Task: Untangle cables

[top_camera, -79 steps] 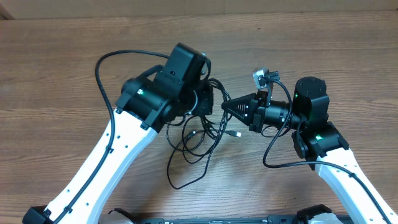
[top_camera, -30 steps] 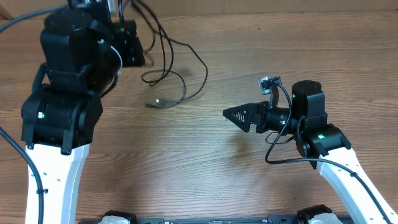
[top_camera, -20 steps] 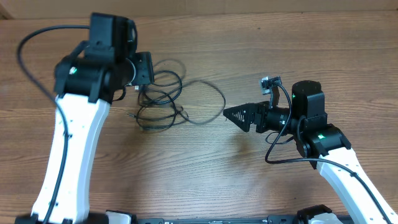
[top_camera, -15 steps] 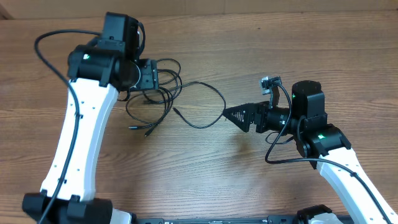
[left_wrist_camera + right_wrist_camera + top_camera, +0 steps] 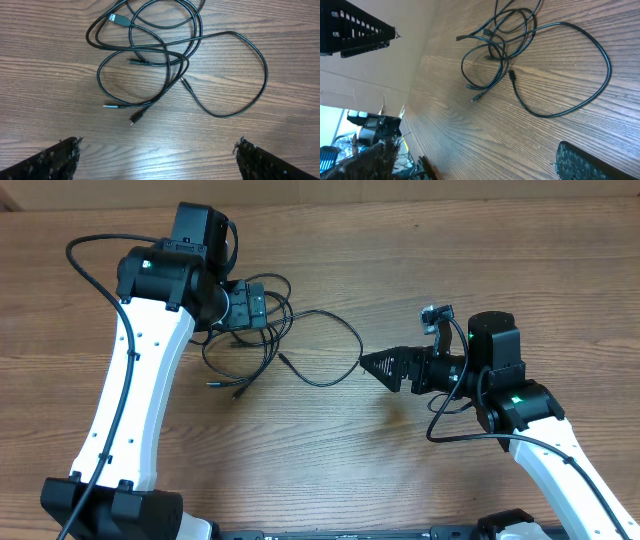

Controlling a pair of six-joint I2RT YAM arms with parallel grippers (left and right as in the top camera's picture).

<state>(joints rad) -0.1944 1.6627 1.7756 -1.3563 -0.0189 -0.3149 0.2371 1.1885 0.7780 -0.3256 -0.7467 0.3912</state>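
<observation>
Left gripper (image 5: 157, 152): we see its fingers (image 5: 67, 152) spread wide, one at each lower corner of the wrist view, with nothing between them but bare table (image 5: 420, 250). It hangs over the near edge of the cables (image 5: 165, 55) and touches none. Right gripper (image 5: 380, 365): also wide open and empty, it points left toward the cables. The cables lie flat on the wood as a loose tangle of overlapping thin black loops with small plug ends showing. One long loop trails close to the right gripper.
</observation>
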